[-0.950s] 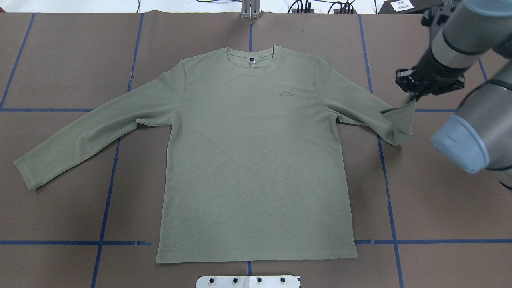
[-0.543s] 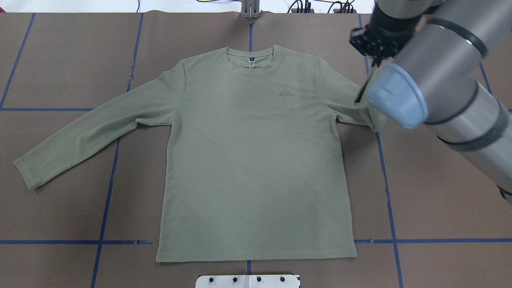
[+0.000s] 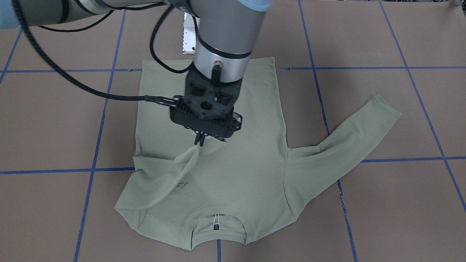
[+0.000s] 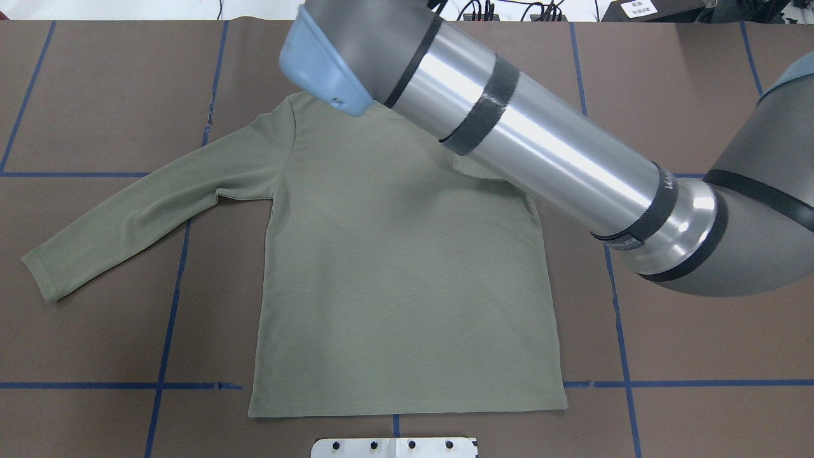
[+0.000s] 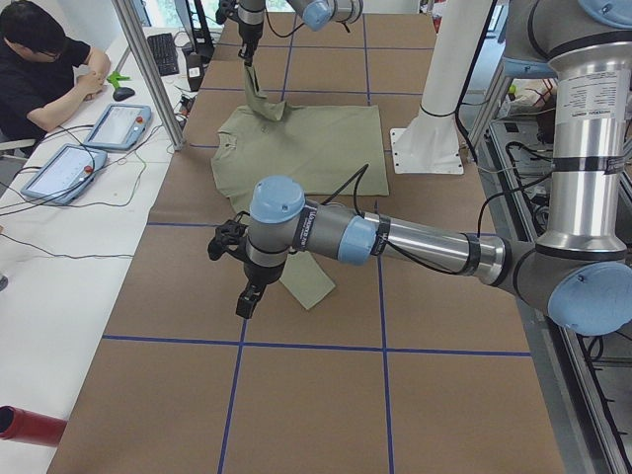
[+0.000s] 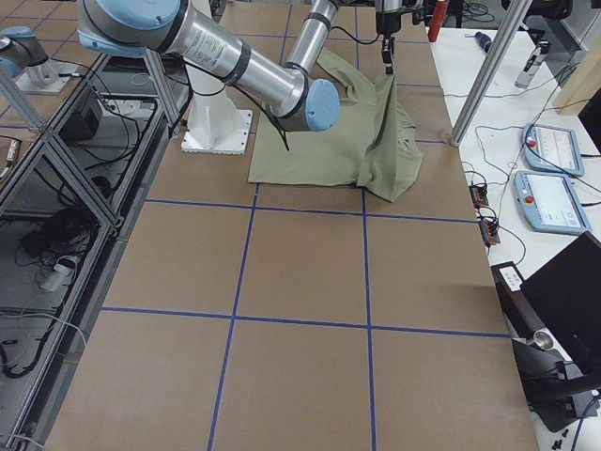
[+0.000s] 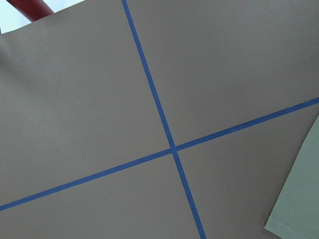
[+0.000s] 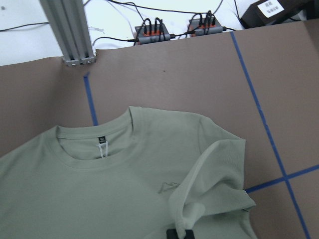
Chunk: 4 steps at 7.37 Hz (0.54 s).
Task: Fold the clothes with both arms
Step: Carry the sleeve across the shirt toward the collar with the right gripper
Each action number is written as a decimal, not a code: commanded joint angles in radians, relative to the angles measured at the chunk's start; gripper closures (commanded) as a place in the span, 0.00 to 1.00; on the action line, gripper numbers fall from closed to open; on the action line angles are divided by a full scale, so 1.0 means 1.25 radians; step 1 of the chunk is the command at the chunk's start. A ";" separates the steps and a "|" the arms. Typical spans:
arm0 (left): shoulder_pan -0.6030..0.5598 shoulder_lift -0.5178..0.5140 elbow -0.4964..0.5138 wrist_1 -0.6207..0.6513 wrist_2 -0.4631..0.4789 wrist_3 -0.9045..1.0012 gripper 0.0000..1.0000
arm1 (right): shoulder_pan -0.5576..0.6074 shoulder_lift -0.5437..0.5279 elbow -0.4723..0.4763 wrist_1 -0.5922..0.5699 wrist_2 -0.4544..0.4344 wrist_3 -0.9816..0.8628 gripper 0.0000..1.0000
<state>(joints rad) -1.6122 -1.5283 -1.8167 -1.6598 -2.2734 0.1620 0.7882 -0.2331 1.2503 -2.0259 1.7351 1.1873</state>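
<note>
The sage-green shirt (image 4: 394, 286) lies flat, front up, collar at the far side. My right gripper (image 3: 198, 140) is shut on the cuff of its left sleeve (image 3: 171, 171) and holds it raised over the chest, near the logo (image 3: 181, 185). The right wrist view shows the pinched cuff (image 8: 199, 209) and the neck label (image 8: 102, 139). In the overhead view my right arm (image 4: 540, 159) hides this gripper. The right sleeve (image 4: 146, 203) lies spread out. My left gripper (image 5: 249, 296) hovers beside that sleeve's cuff (image 5: 311, 286); I cannot tell whether it is open or shut.
Blue tape lines (image 7: 172, 148) grid the brown table. A white base plate (image 4: 394, 447) sits at the near edge. An aluminium post (image 8: 70, 35) and power strips (image 8: 174, 30) stand beyond the far edge. An operator (image 5: 39, 69) sits with tablets (image 5: 118, 123) at a side desk.
My right gripper has carried the left sleeve cuff from beyond the shirt's left side up and left over the chest. The right arm now covers the collar in the overhead view.
</note>
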 commanded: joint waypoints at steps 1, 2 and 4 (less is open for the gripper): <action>0.000 -0.002 0.004 0.000 0.000 0.001 0.00 | -0.086 0.017 -0.059 0.101 -0.089 0.039 1.00; 0.000 -0.002 0.007 0.000 0.000 0.001 0.00 | -0.121 0.016 -0.092 0.143 -0.126 0.039 1.00; 0.000 -0.002 0.008 0.000 0.000 0.001 0.00 | -0.149 0.013 -0.141 0.195 -0.148 0.039 1.00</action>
<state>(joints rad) -1.6122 -1.5308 -1.8080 -1.6598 -2.2734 0.1626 0.6300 -0.2156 1.1117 -1.8205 1.5765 1.2353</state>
